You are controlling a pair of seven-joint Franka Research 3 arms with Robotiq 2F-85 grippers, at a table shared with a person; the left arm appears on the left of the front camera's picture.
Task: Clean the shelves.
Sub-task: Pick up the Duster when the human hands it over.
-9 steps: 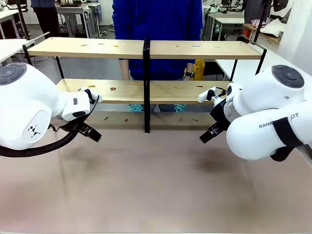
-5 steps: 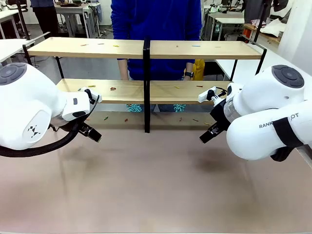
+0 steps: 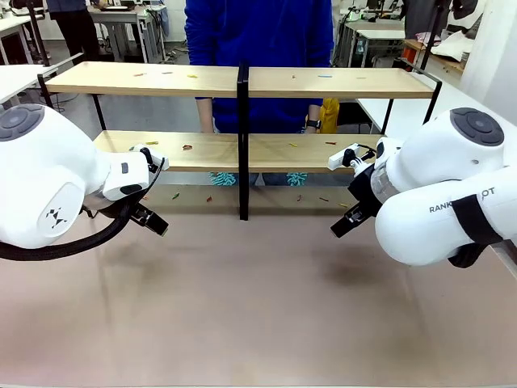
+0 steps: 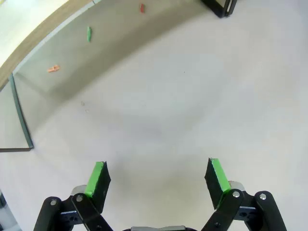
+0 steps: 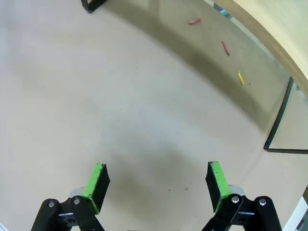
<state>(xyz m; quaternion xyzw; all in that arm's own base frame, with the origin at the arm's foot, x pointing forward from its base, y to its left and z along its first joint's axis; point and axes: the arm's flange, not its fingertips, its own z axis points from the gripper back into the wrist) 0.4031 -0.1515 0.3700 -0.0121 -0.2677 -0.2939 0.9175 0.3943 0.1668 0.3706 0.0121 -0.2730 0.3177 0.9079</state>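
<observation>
While they hover over the table (image 3: 258, 323), we find the left gripper (image 4: 156, 166) and right gripper (image 5: 156, 167) spread wide and empty — small scraps (image 3: 187, 147) litter the shelves (image 3: 161, 79).

Two-tier shelf unit of long light-wood boards in a thin black metal frame (image 3: 339, 83): upright, spanning the far side of the table (image 3: 242, 307).
Central black post (image 3: 242, 137) splits both tiers; small coloured scraps (image 3: 187, 147) lie scattered on both boards.
</observation>
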